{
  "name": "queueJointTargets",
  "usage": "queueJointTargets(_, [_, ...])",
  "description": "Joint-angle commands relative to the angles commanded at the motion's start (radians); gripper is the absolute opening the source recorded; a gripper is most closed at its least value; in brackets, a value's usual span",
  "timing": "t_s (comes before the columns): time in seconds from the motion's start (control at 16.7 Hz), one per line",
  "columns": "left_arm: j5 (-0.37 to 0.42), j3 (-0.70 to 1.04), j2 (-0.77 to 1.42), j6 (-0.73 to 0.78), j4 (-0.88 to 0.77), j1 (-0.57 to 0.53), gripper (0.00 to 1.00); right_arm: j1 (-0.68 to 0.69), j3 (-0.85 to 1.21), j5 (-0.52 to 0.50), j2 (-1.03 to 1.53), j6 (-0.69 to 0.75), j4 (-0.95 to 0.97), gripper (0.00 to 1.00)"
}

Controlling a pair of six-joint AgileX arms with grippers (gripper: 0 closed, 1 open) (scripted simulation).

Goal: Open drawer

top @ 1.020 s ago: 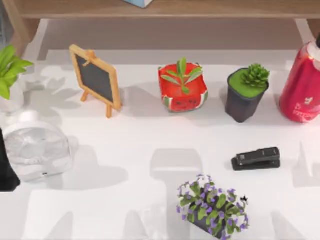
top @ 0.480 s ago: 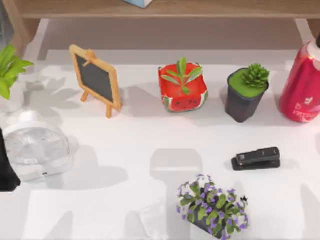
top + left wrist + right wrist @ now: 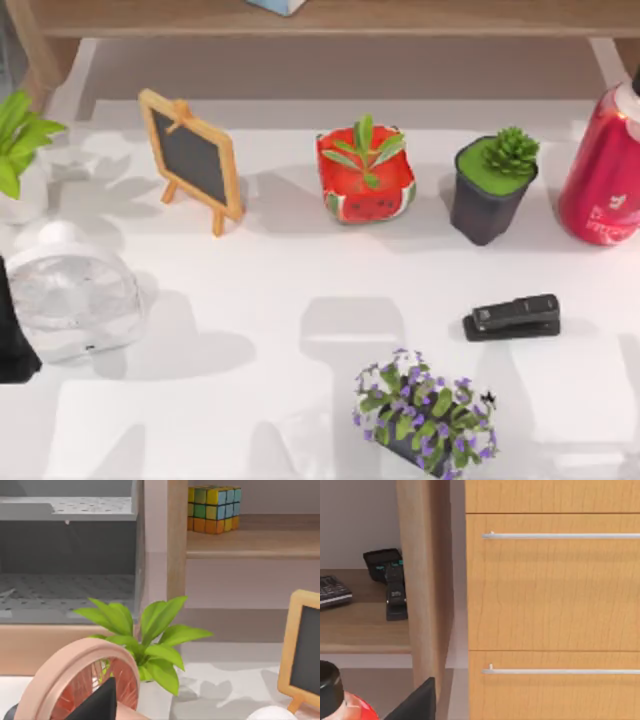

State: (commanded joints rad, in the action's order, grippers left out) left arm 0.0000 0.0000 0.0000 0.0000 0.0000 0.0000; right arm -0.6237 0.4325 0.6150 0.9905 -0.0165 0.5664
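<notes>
drawer: light wood front, flush and closed, right of frame
handle: thin silver bar, horizontal along top edge
grippers: state can't tell

Matt wooden drawer, metal handle

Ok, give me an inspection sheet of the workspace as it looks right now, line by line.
Surface: white table, shadows across it.
Job's things: two wooden drawer fronts, both shut; upper handle and lower handle are silver bars.
Clutter: chalkboard easel, watermelon planter, dark pot succulent, red bottle, stapler, purple flower pot, clear fan, leafy plant.
Grippers: dark tip low in each wrist view; fingers cannot be judged.
Cables: nothing seen.
Surroundings: wooden shelf holding a colour cube; calculator on another shelf.
</notes>
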Motion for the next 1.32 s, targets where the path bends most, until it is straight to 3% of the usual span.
queueJointTargets(0.36, [0.000, 0.000, 0.000, 0.000, 0.000, 0.000, 1.00, 0.004, 0.003, -0.003, 0.010, 0.012, 0.004, 1.00])
queueJointTargets(0.6, [0.000, 0.000, 0.000, 0.000, 0.000, 0.000, 1.00, 0.008, 0.074, -0.019, 0.152, 0.152, 0.074, 1.00])
queueJointTargets(0.84, [0.000, 0.000, 0.000, 0.000, 0.000, 0.000, 1.00, 0.025, 0.220, -0.047, 0.447, 0.454, 0.218, 1.00])
queueJointTargets(1.32, [0.000, 0.000, 0.000, 0.000, 0.000, 0.000, 1.00, 0.114, 0.547, -0.135, 1.058, 1.285, 0.531, 1.00])
